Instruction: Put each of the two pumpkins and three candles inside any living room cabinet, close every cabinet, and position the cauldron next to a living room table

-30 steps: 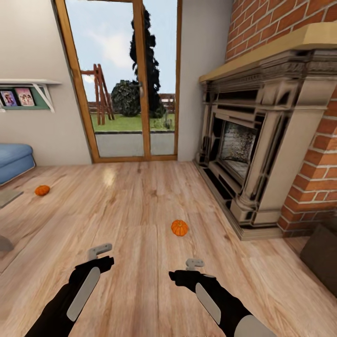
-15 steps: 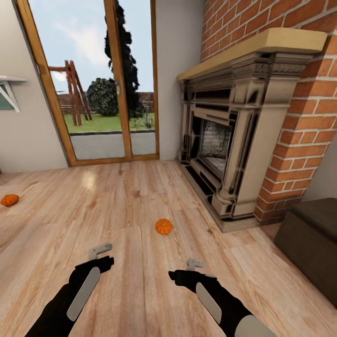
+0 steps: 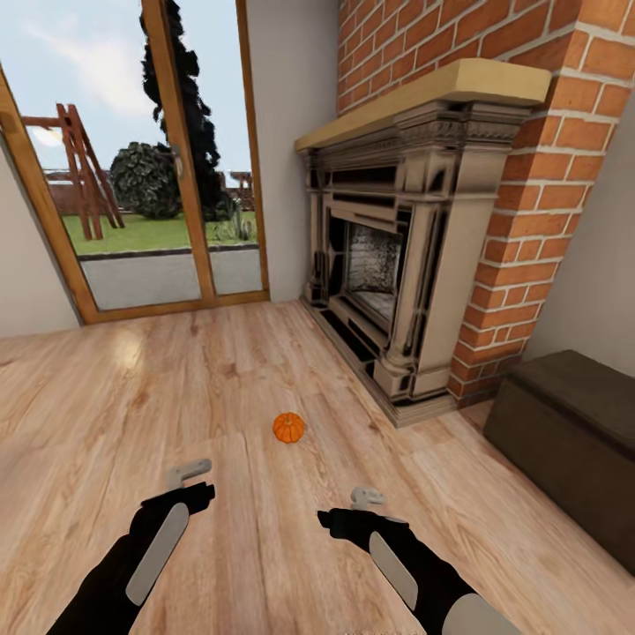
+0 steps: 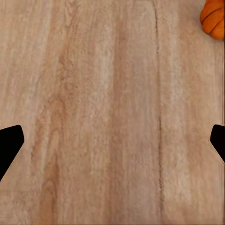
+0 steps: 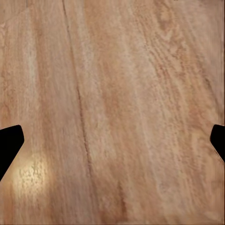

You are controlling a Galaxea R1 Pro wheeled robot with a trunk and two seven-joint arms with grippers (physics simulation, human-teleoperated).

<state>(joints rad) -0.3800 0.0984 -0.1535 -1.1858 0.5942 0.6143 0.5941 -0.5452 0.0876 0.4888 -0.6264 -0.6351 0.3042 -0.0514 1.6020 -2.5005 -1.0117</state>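
floor: we see a light wooden plank floor point(image 3: 132, 388), glossy, running across the whole room.
glass door: at the left, one wooden-framed glass door point(image 3: 132, 176) looks out on a garden.
left gripper: we see the left gripper point(image 3: 189, 473) low over the floor, holding nothing; in the left wrist view its two dark fingertips point(image 4: 9, 143) stand far apart, so it is spread wide.
pumpkin: we count one pumpkin point(image 3: 288, 428), orange, lying on the floor ahead of both grippers, between them, apart from the fireplace.
right gripper: the right gripper point(image 3: 367, 496) is empty too, fingers point(image 5: 9, 140) wide apart over bare planks.
fireplace: one ornate stone fireplace point(image 3: 397, 247) set in a red brick wall point(image 3: 529, 220).
cabinet: one dark-brown cabinet point(image 3: 569, 432) at the far right, near the brick, its front closed.
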